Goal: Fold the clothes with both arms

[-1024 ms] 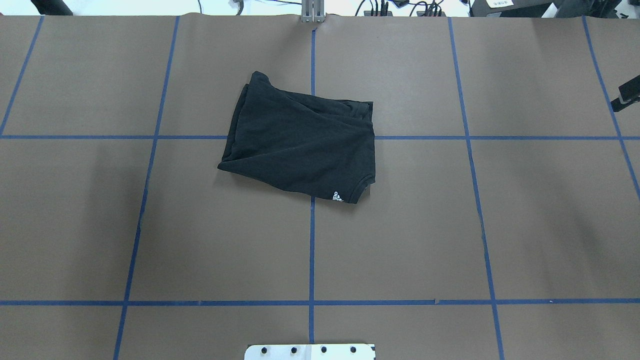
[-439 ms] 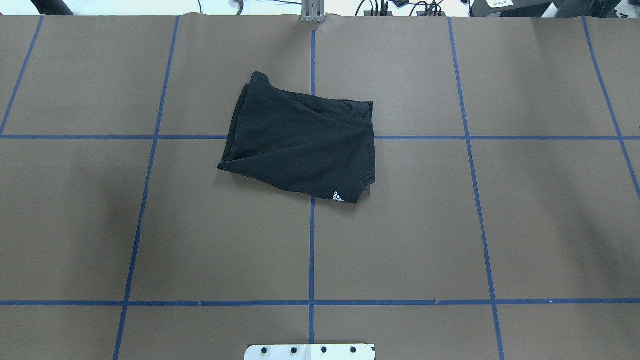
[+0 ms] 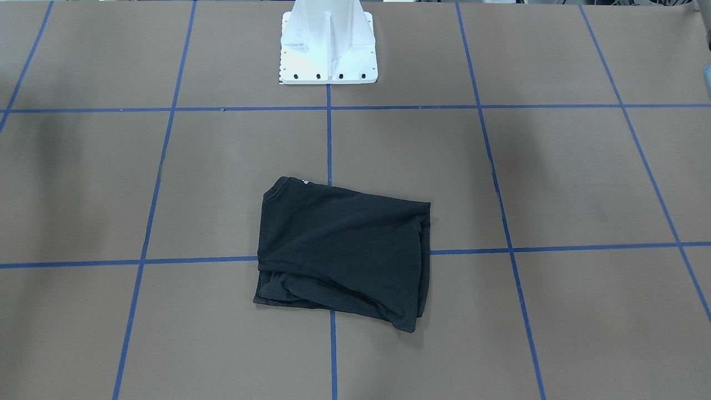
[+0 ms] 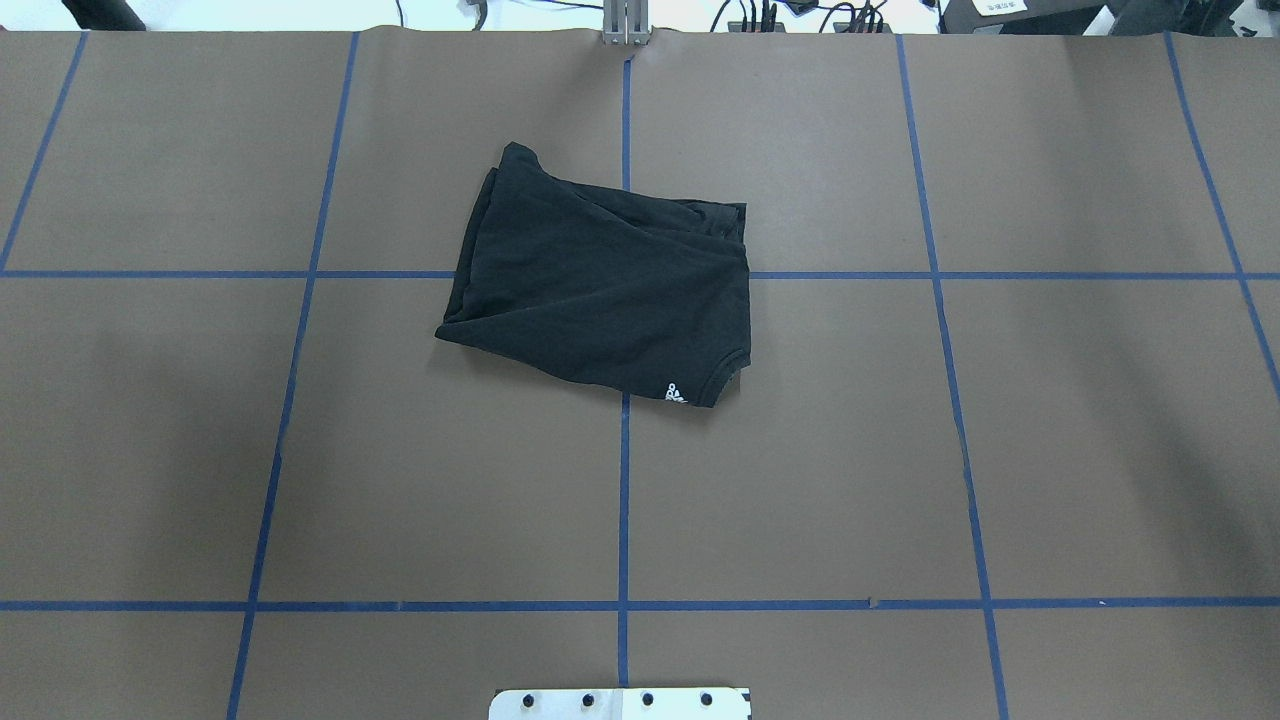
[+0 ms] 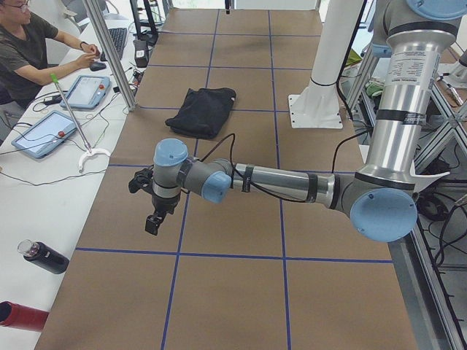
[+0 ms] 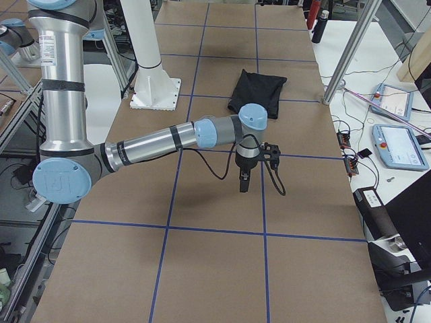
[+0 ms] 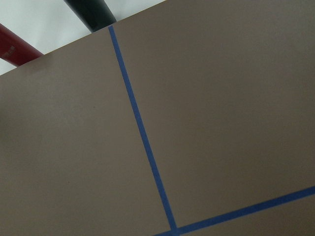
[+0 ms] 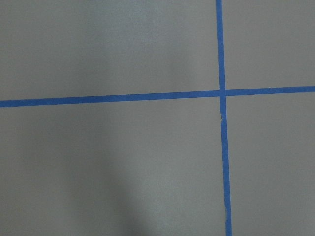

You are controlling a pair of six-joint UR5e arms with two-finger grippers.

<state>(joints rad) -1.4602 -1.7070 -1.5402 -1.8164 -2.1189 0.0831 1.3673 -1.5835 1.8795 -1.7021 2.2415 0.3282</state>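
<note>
The black T-shirt (image 4: 600, 285) lies folded into a rough rectangle at the table's middle, with a small white logo at its near right corner. It also shows in the front view (image 3: 344, 250) and both side views (image 5: 202, 111) (image 6: 258, 91). Both arms are away from it, out toward the table's ends. The left gripper (image 5: 152, 222) hangs above the brown paper, and so does the right gripper (image 6: 243, 185). Both are open. Both wrist views show brown paper and blue tape, and the left one also shows a red and a black bottle.
The white pedestal (image 3: 328, 44) stands at the robot's side of the table. An operator (image 5: 22, 44) sits by tablets (image 5: 44, 135) off the far edge. A red bottle (image 5: 22, 317) and a black bottle (image 5: 44, 257) lie beyond the far edge, toward its left end. Metal posts (image 6: 350, 47) stand along the far edge.
One second ago a black gripper part showed at the overhead view's right edge; it has moved out of that view. The T-shirt has not moved.
</note>
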